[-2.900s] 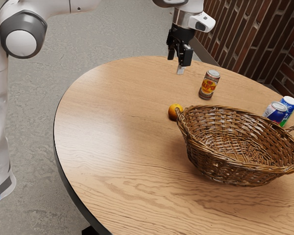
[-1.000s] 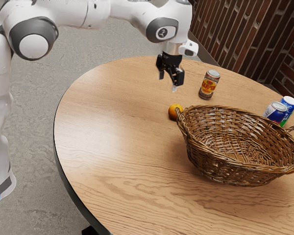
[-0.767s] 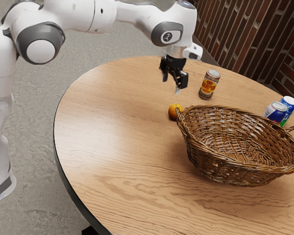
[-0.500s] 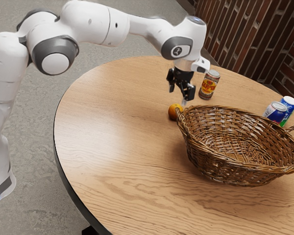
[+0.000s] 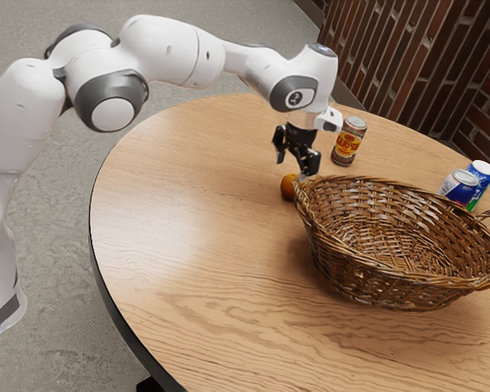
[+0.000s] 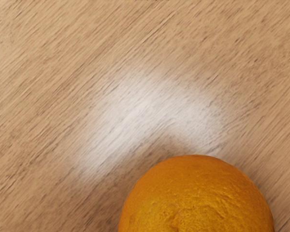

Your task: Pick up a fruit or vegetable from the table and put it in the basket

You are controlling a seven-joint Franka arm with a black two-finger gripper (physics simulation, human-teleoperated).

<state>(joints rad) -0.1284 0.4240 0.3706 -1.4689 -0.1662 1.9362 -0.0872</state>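
Observation:
The black gripper [image 5: 292,170] hangs open just above the orange [image 5: 288,188], its two fingers spread apart with nothing held between them. One fingertip reaches down close to the basket's handle; whether it touches the fruit I cannot tell. The orange rests on the table against the near handle side of the brown wicker basket [image 5: 367,272]. In the wrist view the orange [image 6: 198,198] looms large, close under my hand. The basket's inside shows bare woven wicker.
A brown can with a red and yellow label [image 5: 349,142] stands behind the gripper. Two blue cans [image 5: 459,188] are beyond the basket, toward the exterior view's right. The round wooden table [image 5: 188,237] stands near a brick wall.
The arm has reached out over the table and my gripper has come down from near the table's far edge to right above the orange. Orange, basket and cans have stayed in place.

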